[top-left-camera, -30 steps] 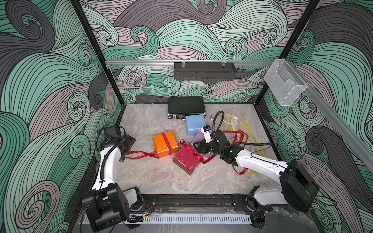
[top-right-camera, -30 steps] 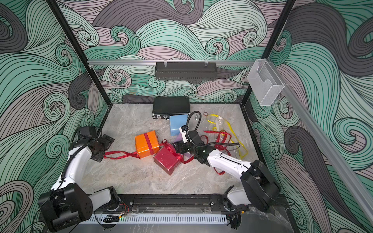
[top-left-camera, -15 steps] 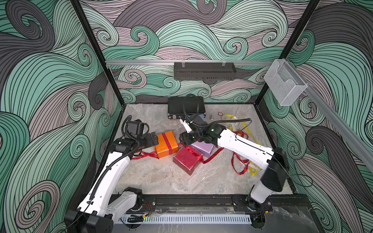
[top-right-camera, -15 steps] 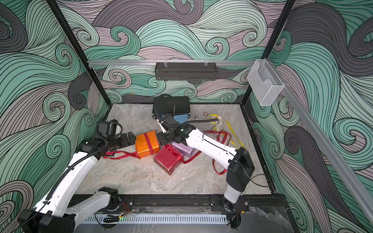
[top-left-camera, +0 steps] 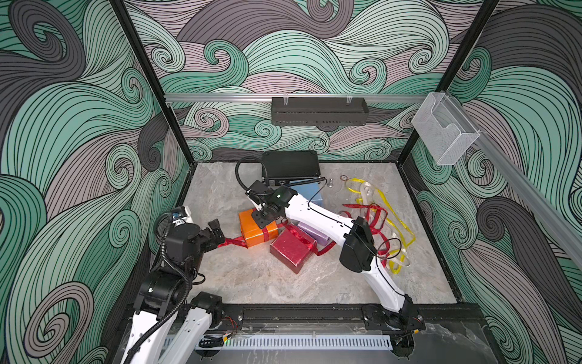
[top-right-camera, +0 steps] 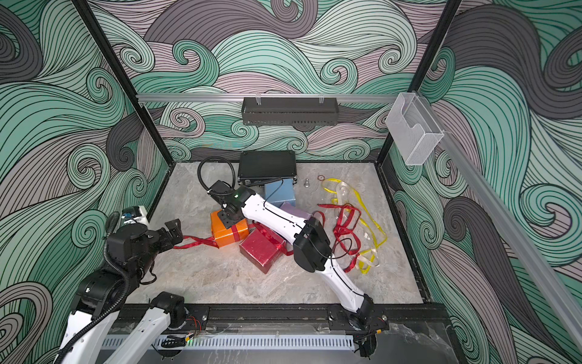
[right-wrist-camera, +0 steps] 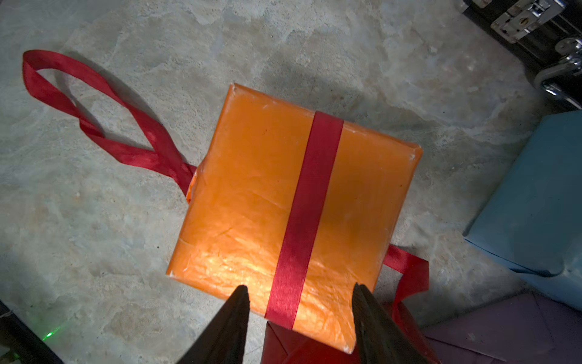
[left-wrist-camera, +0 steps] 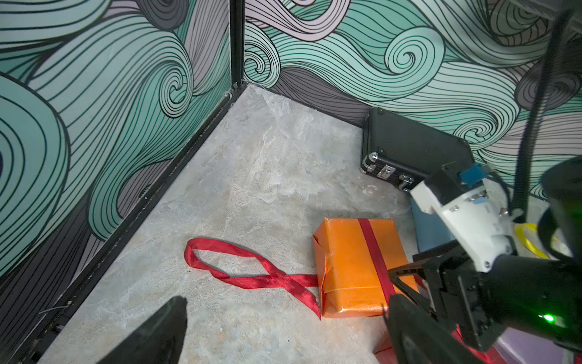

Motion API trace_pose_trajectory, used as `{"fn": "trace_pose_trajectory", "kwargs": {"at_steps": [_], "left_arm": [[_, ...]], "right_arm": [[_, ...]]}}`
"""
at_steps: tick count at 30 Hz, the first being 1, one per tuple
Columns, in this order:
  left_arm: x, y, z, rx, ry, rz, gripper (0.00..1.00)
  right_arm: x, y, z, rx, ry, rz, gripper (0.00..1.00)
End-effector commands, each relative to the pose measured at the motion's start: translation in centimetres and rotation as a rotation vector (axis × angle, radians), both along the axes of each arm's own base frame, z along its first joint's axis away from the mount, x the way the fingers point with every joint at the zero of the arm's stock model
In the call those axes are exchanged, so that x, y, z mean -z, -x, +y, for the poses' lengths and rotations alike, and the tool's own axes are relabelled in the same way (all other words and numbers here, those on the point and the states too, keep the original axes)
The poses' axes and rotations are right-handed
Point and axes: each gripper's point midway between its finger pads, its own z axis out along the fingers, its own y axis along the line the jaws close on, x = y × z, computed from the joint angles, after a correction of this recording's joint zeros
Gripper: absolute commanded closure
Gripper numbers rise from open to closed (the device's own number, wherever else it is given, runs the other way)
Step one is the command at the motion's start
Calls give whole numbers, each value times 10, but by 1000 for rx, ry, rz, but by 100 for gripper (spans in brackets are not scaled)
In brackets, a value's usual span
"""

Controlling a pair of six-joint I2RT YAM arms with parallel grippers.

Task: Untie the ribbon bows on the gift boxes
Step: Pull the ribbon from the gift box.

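Both top views, four gift boxes (top-left-camera: pixel 291 253), left end effector (top-left-camera: pixel 218 232) spread, empty, right end effector (top-left-camera: pixel 263 221) spread astride red ribbon (right-wrist-camera: pixel 308 205) on orange box (top-left-camera: pixel 255 231).

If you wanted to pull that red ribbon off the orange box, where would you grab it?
Probably the loose loop lying on the floor beside the orange box, pinched from above on the side of the open left tool. It lies free and twisted there, while the band across the top is flat and tight against the paper.
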Motion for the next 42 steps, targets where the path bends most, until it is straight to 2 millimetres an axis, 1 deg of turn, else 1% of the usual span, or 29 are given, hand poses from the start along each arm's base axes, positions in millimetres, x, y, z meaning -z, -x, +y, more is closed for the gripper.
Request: {"fn": "trace_pose_trajectory", "kwargs": {"at_steps": [1,6,13,20,24,28,31,33,38,42], "left_arm": [[6,-1,7,-45,-16,22,1],[11,-6,-2,-4,-6,44,1],[19,-14,-14,54,12,83,1],[22,-17,-19,78,20,97,2],[22,-17,-19,79,21,95,2],[21,-16,-19,80,21,90,1],[20,-16,-19,82,22,90,2],[20,-16,-19,80,22,90,1],[20,-15,-19,79,24,84,1],[19,-15,-19,79,25,80,1]], "right_arm": [[0,-2,-6,0,50,-13,47],[14,-6,1,-2,55,-3,51],[32,-13,3,4,89,-17,57],[42,-14,7,-3,99,-18,59],[46,-13,8,-4,101,-9,65],[53,-13,4,5,121,-5,68],[60,-10,3,2,131,11,74],[63,-9,2,4,136,20,76],[68,-6,0,2,140,38,85],[68,-5,-2,2,146,43,95]]}}
